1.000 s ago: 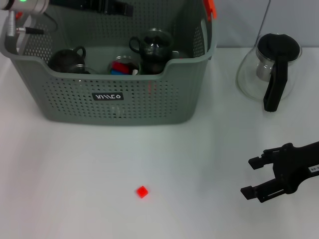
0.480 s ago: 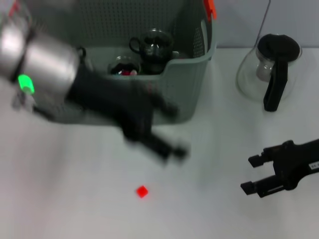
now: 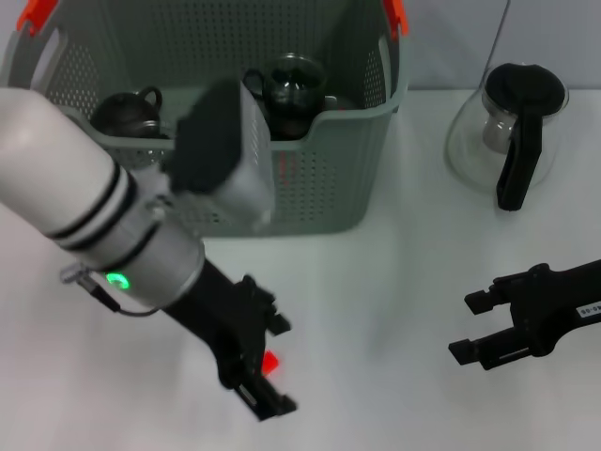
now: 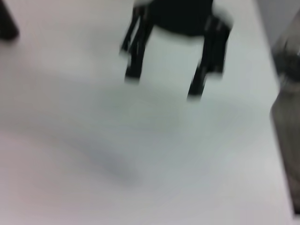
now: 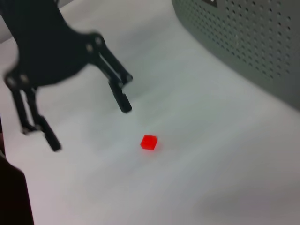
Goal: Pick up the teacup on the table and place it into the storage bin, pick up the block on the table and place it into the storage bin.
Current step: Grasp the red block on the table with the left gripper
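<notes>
The small red block [image 3: 270, 361] [image 5: 149, 142] lies on the white table near its front edge. My left gripper [image 3: 276, 367] [image 5: 91, 127] is open and hangs low at the block, which shows between its black fingers in the head view and just beside one fingertip in the right wrist view. The grey-green storage bin [image 3: 319, 178] [image 5: 253, 42] stands at the back. Inside it are two dark glass teacups [image 3: 294, 89] [image 3: 127, 111]. My right gripper [image 3: 465, 328] [image 4: 163, 85] is open and holds nothing at the right.
A glass jug [image 3: 507, 132] with a black lid and handle stands at the back right. My thick left forearm [image 3: 94, 216] covers the bin's front left. Bare white table lies between the two grippers.
My left arm has swung from above the bin down across the table to the red block. The right gripper has barely moved.
</notes>
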